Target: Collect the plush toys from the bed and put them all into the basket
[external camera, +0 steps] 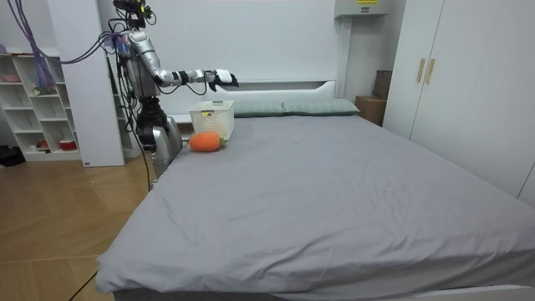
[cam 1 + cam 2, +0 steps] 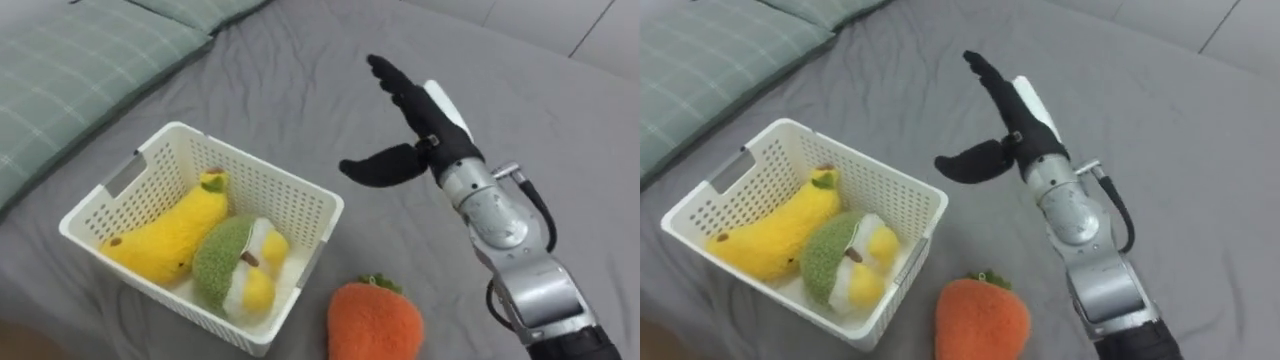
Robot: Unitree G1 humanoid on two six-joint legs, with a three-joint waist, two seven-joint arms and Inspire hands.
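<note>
A white plastic basket [image 2: 300, 190] [image 2: 925, 200] rests on the grey bed and holds a yellow banana plush [image 2: 170, 235] [image 2: 770, 235] and a green-and-yellow plush [image 2: 235, 265] [image 2: 840, 265]. An orange plush with green leaves [image 2: 375, 322] [image 2: 982, 320] lies on the sheet just outside the basket's near right corner. My right hand [image 2: 415, 125] [image 2: 1008, 118] hovers above the bed to the right of the basket, fingers straight and thumb spread, holding nothing. The room view has me standing at the bed's head-end corner, right arm [image 1: 194, 78] stretched over the basket [image 1: 212, 117].
A green checked pillow [image 2: 70, 70] lies left of the basket. Grey sheet [image 2: 560, 110] spreads to the right. In the room view a white shelf unit [image 1: 38, 104] stands behind me and wardrobes [image 1: 464, 75] line the far side.
</note>
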